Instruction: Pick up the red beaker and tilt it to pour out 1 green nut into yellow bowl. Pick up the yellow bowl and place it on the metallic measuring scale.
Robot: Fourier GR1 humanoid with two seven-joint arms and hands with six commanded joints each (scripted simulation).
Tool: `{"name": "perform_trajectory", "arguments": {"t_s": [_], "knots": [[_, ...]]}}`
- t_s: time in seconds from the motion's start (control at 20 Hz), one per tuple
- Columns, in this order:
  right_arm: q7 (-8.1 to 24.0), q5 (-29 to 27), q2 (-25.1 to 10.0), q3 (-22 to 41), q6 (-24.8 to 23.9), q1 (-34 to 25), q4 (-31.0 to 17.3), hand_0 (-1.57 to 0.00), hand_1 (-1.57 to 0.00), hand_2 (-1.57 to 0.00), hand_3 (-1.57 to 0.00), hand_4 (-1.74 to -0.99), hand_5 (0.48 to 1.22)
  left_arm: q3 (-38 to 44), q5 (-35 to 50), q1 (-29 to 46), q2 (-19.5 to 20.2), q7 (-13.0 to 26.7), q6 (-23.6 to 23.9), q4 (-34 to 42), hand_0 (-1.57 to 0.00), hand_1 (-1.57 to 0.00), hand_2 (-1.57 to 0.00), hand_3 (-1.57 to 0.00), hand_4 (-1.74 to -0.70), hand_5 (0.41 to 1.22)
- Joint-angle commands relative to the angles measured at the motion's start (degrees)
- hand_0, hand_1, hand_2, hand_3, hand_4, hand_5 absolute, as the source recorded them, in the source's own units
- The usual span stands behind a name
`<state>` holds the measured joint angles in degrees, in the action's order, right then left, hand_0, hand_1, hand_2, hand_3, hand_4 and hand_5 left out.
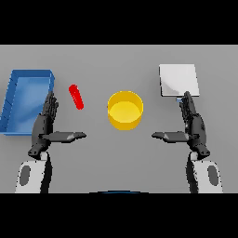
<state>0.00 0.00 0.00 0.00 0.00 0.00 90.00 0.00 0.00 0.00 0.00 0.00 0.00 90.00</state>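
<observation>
Dark fingers held straight and a thumb stuck out sideways: that is the left hand [45, 124], flat and holding nothing, hovering low over the grey table [119, 158]; just ahead of its fingertips and a little inward stands the red beaker [76, 96], upright, apart from the hand; it looks small, stiff and light, likely smooth enough to roll or slip, so I'd take it round the middle of its wall; no green nut is visible from here; further inward sits the yellow bowl [124, 109], rigid and open-topped, best gripped by the rim or cupped from the side; outward of this hand is a blue tray [14, 97]; the right hand [193, 125] mirrors the pose, equally slack and unladen, its fingertips nearly at the metallic measuring scale [179, 80].
</observation>
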Motion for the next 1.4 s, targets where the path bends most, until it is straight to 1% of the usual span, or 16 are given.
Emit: {"name": "perform_trajectory", "arguments": {"t_s": [0.0,0.25,0.3,0.35,0.45,0.55,0.6,0.65,0.7,0.75,0.85,0.9,1.0,1.2,1.25,1.35], "knots": [[0.04,0.05,0.1,0.07,-0.11,-0.05,-0.02,0.0,0.0,0.0,0.0,-1.245,0.681,0.08,0.05,-0.12,0.05,0.08,0.05,-0.08,0.0,0.0,0.0,0.0,-1.2,0.652],[-0.32,1.32,1.46,1.47,-0.76,0.0,0.13,0.0,0.0,0.0,0.0,-1.245,0.681,1.05,0.91,-1.27,0.77,0.39,-0.41,-1.11,0.0,0.0,0.0,0.0,-1.2,0.652],[-4.52,6.84,-1.22,3.6,-1.69,2.18,2.28,0.0,0.0,0.0,0.0,-1.245,0.681,-1.12,-2.13,0.43,2.16,0.0,-0.48,1.31,0.0,0.0,0.0,0.0,-1.2,0.652],[-6.67,10.55,-2.39,5.14,-2.57,3.57,3.3,0.0,0.0,0.0,0.0,-1.242,0.678,-2.71,-4.0,2.11,3.21,-0.34,-1.04,3.26,0.0,0.0,0.0,0.0,-1.21,0.649],[-6.15,14.78,-3.23,7.3,-3.6,4.89,5.99,0.0,0.0,0.0,0.0,-1.235,0.679,-4.24,-5.6,3.79,3.9,0.6,-1.27,5.84,0.0,0.0,0.0,0.0,-1.22,0.654],[-5.08,16.33,-3.05,8.29,-3.98,5.88,7.29,0.0,0.0,0.0,0.0,-1.235,0.678,-4.63,-6.43,3.04,4.2,3.0,-0.97,6.3,0.0,0.0,0.0,0.0,-1.22,0.66],[-5.41,15.9,-3.51,8.04,-3.54,6.42,7.4,0.0,0.0,0.0,0.0,-1.241,0.68,-5.17,-6.82,3.85,4.18,1.94,-1.15,6.76,0.0,0.0,0.0,0.0,-1.23,0.661],[-5.83,15.71,-3.35,8.13,-3.53,6.74,7.97,0.0,0.0,0.0,0.0,-1.245,0.681,-5.4,-7.02,3.28,4.19,2.76,-1.28,6.59,0.0,0.0,0.0,0.0,-1.23,0.662],[-5.19,15.48,-2.97,8.24,-3.36,6.22,7.55,0.0,0.0,0.0,0.0,-1.25,0.681,-5.33,-7.23,2.44,4.49,3.6,-1.47,5.69,0.0,0.0,0.0,0.0,-1.24,0.668],[-5.65,14.36,-3.49,7.62,-2.69,6.35,7.68,0.0,0.0,0.0,0.0,-1.254,0.682,-5.0,-7.04,1.74,5.01,4.01,-1.92,4.92,0.0,0.0,0.0,0.0,-1.25,0.679],[-5.64,13.29,-2.78,8.0,-1.88,6.12,8.03,0.0,0.0,0.0,0.0,-1.275,0.68,-5.04,-6.77,-0.64,3.8,3.51,-2.09,1.52,0.0,0.0,0.0,0.0,-1.3,0.702],[-6.12,12.89,-3.23,7.87,-1.44,6.45,8.84,0.0,0.0,0.0,0.0,-1.28,0.679,-4.94,-6.73,-1.76,3.42,2.99,-2.09,0.16,0.0,0.0,0.0,0.0,-1.33,0.713],[-4.38,12.35,-3.21,7.52,-1.26,5.56,8.74,0.0,0.0,0.0,0.0,-1.296,0.677,-4.31,-6.8,-4.74,3.26,2.89,-1.98,-2.9,0.0,0.0,0.0,0.0,-1.37,0.732],[-5.84,12.21,-2.78,7.65,-1.44,6.97,9.19,0.0,0.0,0.0,0.0,-1.321,0.683,-2.41,-7.95,-10.77,3.57,2.62,-0.98,-11.6,0.0,0.0,0.0,0.0,-1.38,0.738],[-4.96,12.23,-2.43,7.66,-1.68,6.73,8.94,0.0,0.0,0.0,0.0,-1.329,0.685,-2.17,-8.05,-11.73,3.44,2.22,-0.84,-13.02,0.0,0.0,0.0,0.0,-1.37,0.733],[-4.95,12.0,-2.32,7.12,-2.06,6.68,8.04,0.0,0.0,0.0,0.0,-1.337,0.687,-0.84,-7.71,-13.54,3.52,0.52,-0.73,-17.2,0.0,0.0,0.0,0.0,-1.35,0.72]]}}
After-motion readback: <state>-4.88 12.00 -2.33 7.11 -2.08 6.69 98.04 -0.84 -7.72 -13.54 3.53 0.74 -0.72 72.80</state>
